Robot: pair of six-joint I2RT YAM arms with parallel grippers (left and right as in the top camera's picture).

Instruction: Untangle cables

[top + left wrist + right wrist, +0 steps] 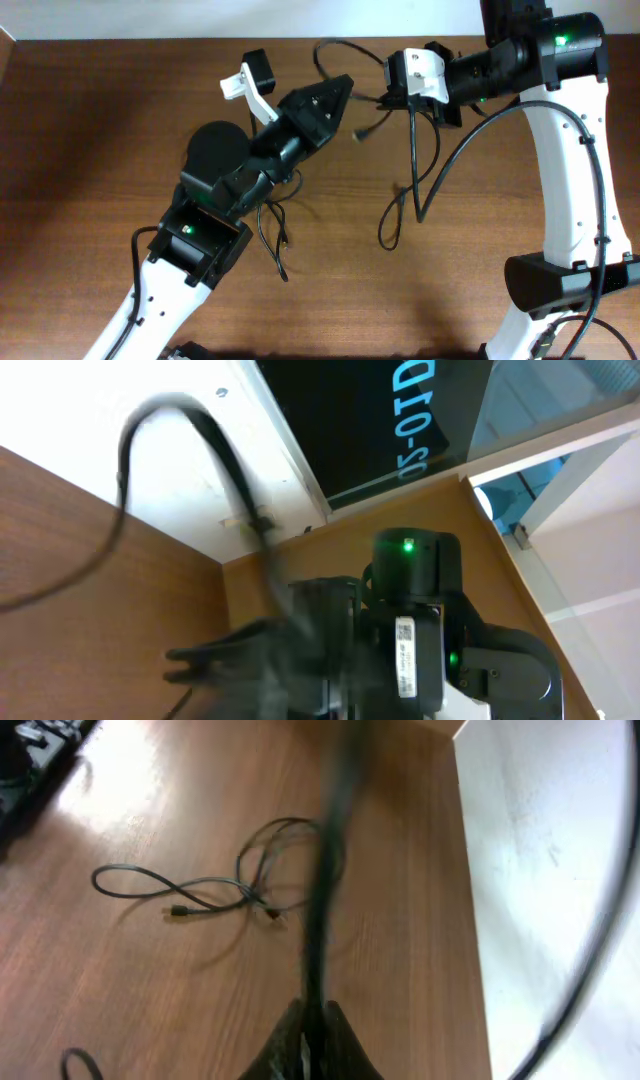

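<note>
Smooth wood-grain table (100,150), matt black cables (318,930)

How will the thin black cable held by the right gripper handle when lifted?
Likely floppy: the cable droops from the right gripper into slack loops in the air. Probably light, being so thin. Pinched at one spot, it may swing.

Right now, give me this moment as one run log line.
step: untangling | right gripper: shut on black cable | left gripper: close by, jaws unclear | second cable: loose on table
</note>
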